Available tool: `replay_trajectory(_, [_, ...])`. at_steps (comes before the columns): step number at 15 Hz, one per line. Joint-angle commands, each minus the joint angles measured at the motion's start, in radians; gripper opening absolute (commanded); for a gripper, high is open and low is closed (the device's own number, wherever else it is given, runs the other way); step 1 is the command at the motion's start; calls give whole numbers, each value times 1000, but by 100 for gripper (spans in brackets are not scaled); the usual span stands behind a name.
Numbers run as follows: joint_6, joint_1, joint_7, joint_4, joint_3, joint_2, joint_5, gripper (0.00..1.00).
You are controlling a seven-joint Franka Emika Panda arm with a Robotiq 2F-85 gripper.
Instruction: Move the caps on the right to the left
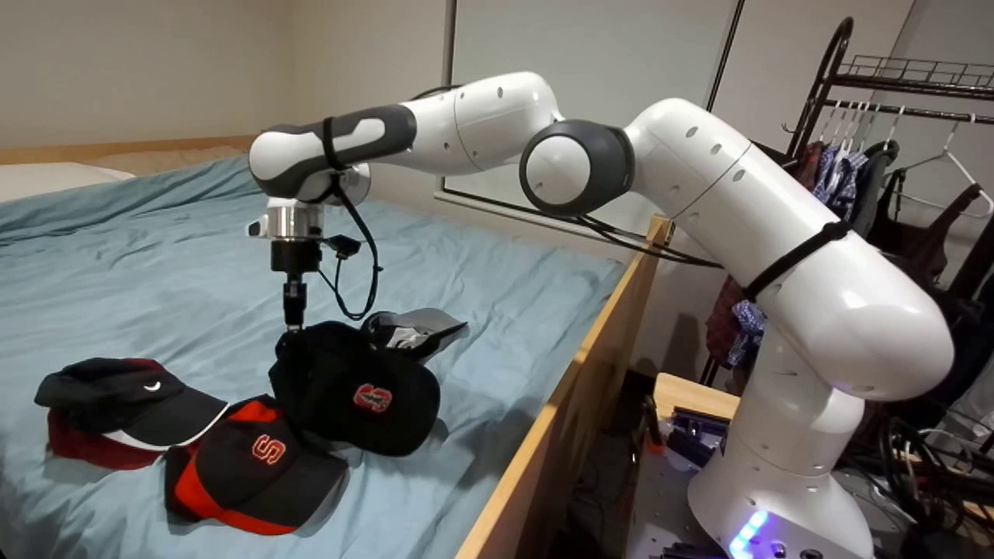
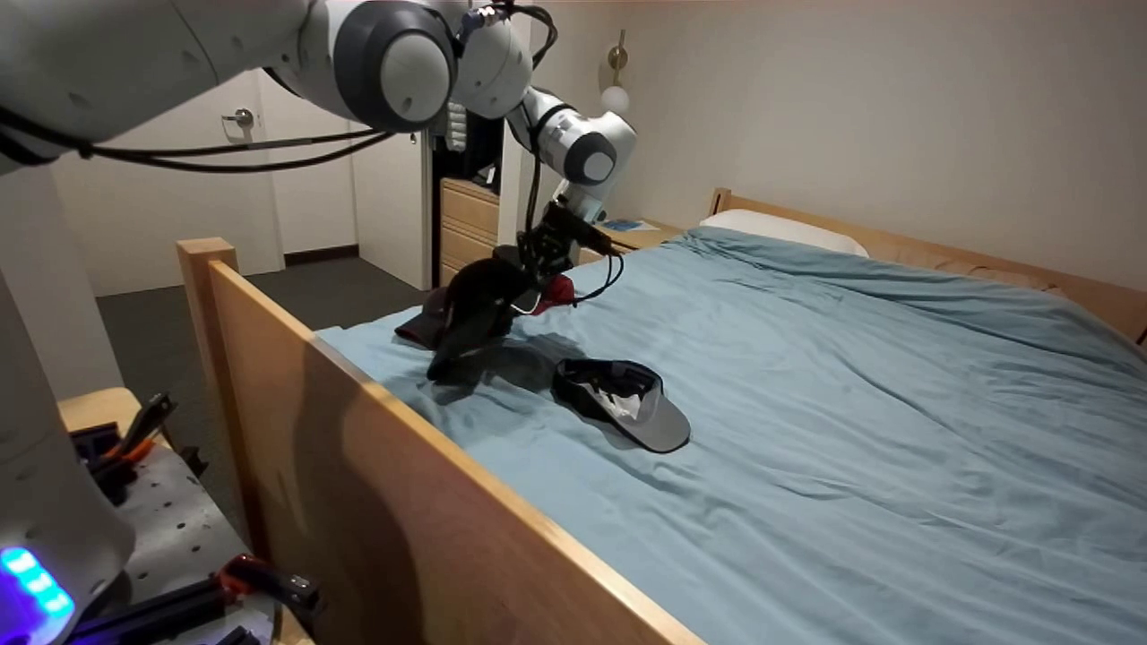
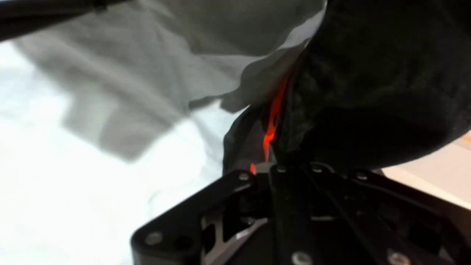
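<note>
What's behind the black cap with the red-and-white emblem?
In an exterior view, a grey-brimmed cap, lying on the blue sheet, peeks out behind the black cap. The black cap hides part of it there, and whatever lies directly behind the black fabric cannot be seen.

Sheet (image 2: 878, 430): matt cloth, wrinkled. Over it: black cap (image 1: 342, 392), matt cloth; forearm shell (image 1: 474, 124), glossy, plastic-look; wrist collar (image 1: 295, 222), shiny metal. Beside it: footboard (image 2: 488, 546), smooth wood.
</note>
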State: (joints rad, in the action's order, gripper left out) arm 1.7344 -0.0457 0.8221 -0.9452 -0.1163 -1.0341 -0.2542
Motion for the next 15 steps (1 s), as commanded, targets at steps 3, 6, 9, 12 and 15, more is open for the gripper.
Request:
replay_trajectory(3, [88, -97, 0, 10, -58, 7, -64, 5])
replay_trajectory(6, [96, -140, -2, 4, -68, 8, -85, 5])
replay_trajectory(9, [124, -167, -18, -2, -59, 9, -126, 5])
replay_trajectory(12, [187, -171, -26, -13, -48, 17, -135, 37])
replay_trajectory(15, [243, -168, -42, -19, -47, 23, -138, 55])
